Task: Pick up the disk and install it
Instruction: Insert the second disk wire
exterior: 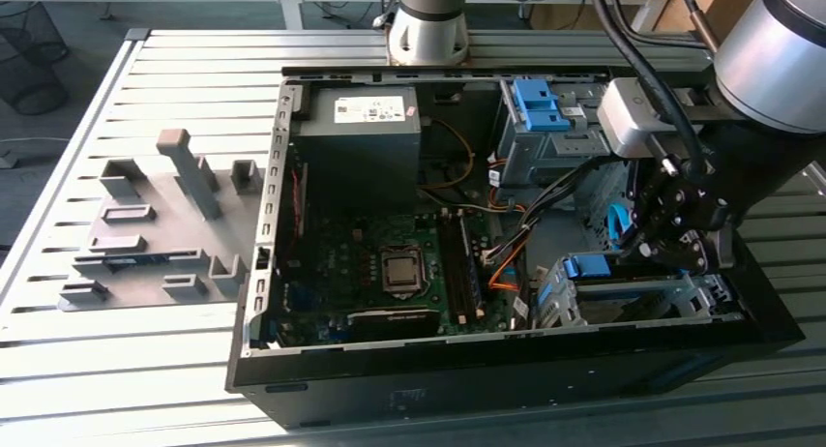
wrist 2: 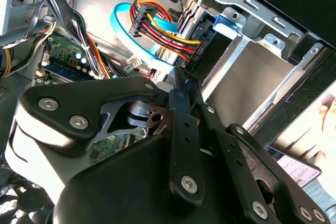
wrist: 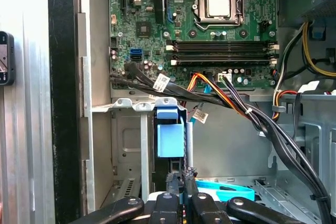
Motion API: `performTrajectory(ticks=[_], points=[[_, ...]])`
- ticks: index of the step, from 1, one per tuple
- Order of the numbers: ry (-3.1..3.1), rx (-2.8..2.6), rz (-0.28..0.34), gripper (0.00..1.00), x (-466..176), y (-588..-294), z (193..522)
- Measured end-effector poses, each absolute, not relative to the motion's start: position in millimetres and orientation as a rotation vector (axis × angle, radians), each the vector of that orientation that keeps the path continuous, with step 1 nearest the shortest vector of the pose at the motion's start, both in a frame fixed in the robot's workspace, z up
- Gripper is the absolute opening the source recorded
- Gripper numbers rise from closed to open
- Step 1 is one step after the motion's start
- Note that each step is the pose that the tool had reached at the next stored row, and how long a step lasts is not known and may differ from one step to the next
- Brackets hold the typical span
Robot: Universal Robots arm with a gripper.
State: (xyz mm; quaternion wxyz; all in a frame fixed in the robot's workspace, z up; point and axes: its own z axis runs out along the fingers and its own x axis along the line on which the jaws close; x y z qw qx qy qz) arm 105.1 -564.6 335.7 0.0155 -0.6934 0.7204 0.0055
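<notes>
Gripper (exterior: 680, 236) inside the open computer case (exterior: 387, 389), above the drive cage (exterior: 633, 297). Fingers (wrist: 181, 182) nearly together, most likely with something thin between them. Disk (wrist: 170, 135), blue carrier showing, sits in the cage just beyond the fingertips.

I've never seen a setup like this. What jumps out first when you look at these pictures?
An open computer case lies on a slatted metal table, its green motherboard bare to view. The robot arm's black gripper reaches into the case at the exterior view's right, just above a metal drive cage with a blue plastic tab. A bundle of red, yellow and orange wires runs nearby in the second wrist view.
</notes>
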Motion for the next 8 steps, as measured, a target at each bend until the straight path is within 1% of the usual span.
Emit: performTrajectory(ticks=[8], points=[[2.241,-2.156,0.019,0.16,105.1,-564.6,338.3]])
